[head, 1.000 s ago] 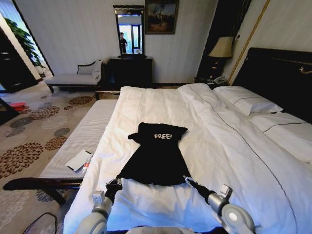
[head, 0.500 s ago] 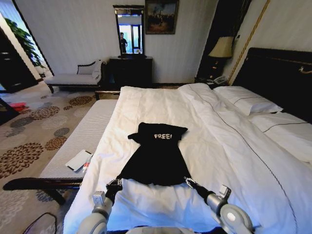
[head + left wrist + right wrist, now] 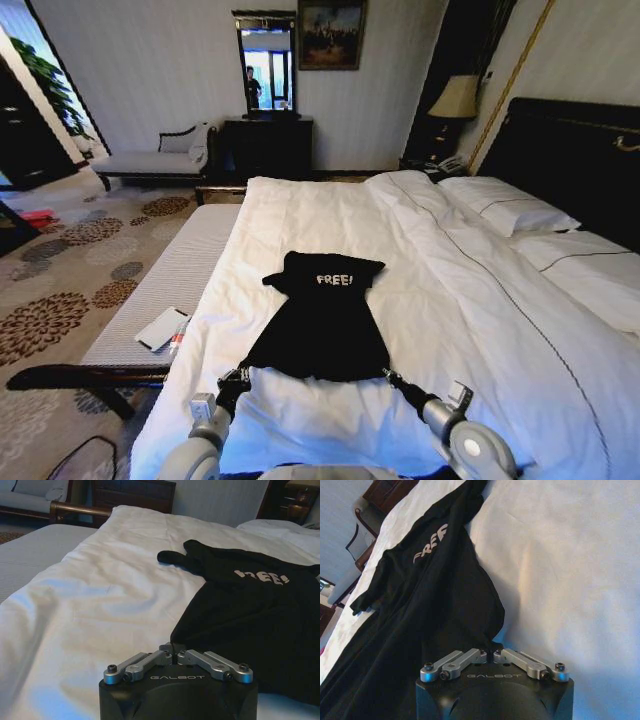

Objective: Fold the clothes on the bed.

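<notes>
We see the black soft fabric garment (image 3: 322, 318) with white lettering spread flat on the white-duveted double bed (image 3: 470, 300). Our left gripper (image 3: 240, 374) and right gripper (image 3: 388, 375), arms stretched low and forward, each pinch a near corner of its hem, fingers closed together.

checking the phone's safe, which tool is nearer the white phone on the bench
Left. The left tool pinches the clothes' near-left corner on the bed, the side toward the bench with the phone. The right tool pinches the opposite near corner, farther away.
</notes>
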Controlling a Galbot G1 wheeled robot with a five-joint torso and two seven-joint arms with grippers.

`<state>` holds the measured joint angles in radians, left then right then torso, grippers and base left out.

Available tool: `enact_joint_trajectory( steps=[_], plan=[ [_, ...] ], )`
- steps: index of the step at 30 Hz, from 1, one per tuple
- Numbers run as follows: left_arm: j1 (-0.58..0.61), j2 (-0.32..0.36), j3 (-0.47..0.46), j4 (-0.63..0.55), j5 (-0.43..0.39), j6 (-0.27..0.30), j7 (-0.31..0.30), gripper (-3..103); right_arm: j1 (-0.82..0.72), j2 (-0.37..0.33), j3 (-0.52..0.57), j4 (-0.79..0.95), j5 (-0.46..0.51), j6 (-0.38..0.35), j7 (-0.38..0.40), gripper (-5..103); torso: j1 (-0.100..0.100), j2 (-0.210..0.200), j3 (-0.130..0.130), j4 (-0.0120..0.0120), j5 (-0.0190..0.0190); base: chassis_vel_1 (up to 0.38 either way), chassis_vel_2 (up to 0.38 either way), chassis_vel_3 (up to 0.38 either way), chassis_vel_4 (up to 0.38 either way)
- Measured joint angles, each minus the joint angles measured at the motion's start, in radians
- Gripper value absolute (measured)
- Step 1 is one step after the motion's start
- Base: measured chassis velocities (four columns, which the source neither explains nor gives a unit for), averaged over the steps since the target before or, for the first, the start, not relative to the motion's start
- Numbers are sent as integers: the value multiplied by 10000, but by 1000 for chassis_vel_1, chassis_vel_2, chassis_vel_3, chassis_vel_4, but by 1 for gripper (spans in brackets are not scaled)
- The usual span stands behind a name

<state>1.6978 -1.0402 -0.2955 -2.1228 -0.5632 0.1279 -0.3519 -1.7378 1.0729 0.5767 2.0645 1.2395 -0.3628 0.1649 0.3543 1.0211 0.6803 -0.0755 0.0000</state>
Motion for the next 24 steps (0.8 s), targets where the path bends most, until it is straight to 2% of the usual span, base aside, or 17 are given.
enact_joint_trajectory(
  steps=[15, 24],
  plan=[
    [1086, 100, -254, -983, -126, -44, -541, 0, -1107, 182, 384, 934, -1323, 374, -52, 1, 0, 0, -1, -3, -1, 0, 0, 0, 0],
    [2581, -111, -781, -1593, 437, -475, -546, 0, -2037, 603, 749, 1562, -2011, 477, -89, 1, -1, 0, -1, 1, 0, 0, 0, 0, 0]
  ],
)
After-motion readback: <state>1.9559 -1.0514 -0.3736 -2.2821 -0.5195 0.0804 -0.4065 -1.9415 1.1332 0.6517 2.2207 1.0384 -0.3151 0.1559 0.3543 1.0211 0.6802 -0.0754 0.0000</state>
